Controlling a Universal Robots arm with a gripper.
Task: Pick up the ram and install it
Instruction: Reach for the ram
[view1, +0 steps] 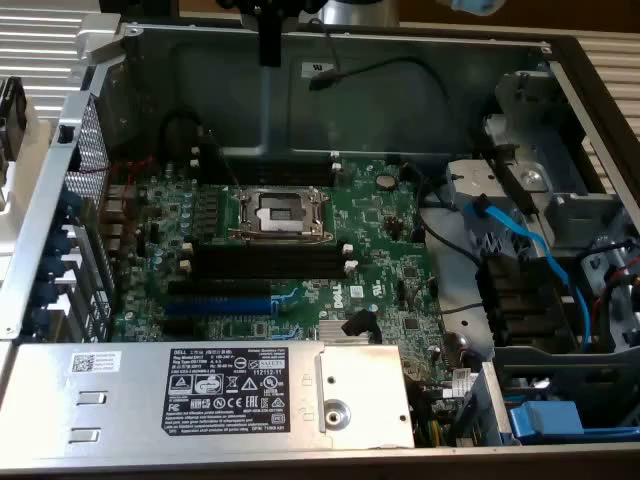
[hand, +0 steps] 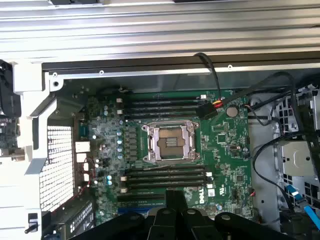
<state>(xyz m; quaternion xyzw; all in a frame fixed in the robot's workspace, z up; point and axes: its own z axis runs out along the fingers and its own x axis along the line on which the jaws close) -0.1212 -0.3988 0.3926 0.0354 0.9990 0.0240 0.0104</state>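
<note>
The dark, narrow shut fingers of my gripper hang down from the picture's top edge, over the case's far wall. In the wrist view nothing sticks out between the black fingers of my gripper (hand: 176, 214), which is shut and empty. Below lies the green motherboard (view1: 370, 250) with its bare silver CPU socket (view1: 280, 212). Long black slots with white end clips run on both sides of the socket, one bank (hand: 165, 177) nearer my fingers and one (hand: 162, 107) beyond it. All look unfilled. The gripper is high above them, touching nothing.
A silver power supply (view1: 200, 395) covers the case's near side. A blue slot (view1: 215, 305) lies beside the black ones. Blue cables (view1: 520, 235) and drive brackets (view1: 530, 180) crowd the exterior view's right. A black cable plug (hand: 212, 107) rests over the far slots' end.
</note>
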